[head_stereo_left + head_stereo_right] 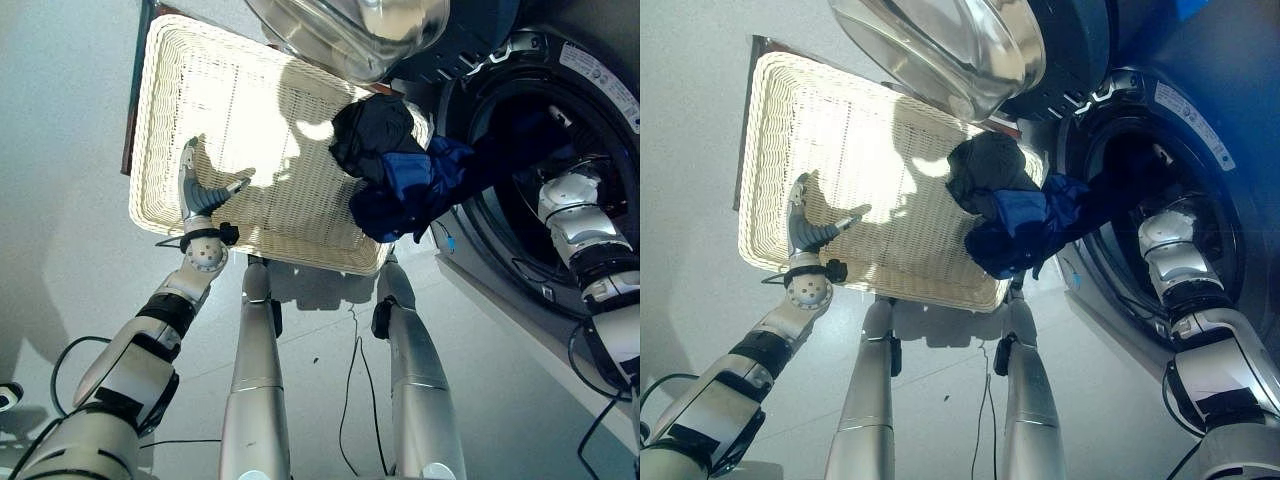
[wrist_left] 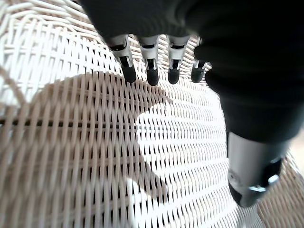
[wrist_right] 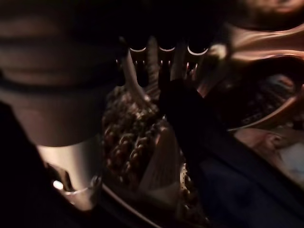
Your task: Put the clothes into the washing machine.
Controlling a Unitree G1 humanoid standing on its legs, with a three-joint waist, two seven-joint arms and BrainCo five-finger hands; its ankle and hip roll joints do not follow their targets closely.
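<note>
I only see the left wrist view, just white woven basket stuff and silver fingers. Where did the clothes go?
Observer: A bundle of dark blue and black clothes drapes from the white wicker basket's far right corner toward the dark front-loading washing machine's opening.
Child: Is the other hand grabbing them?
Observer: The right hand is inside the machine, with its fingers spread open, not gripping anything.
Child: Is the door open?
Observer: Yes, the round shiny glass door stands swung open above the basket's far edge.
</note>
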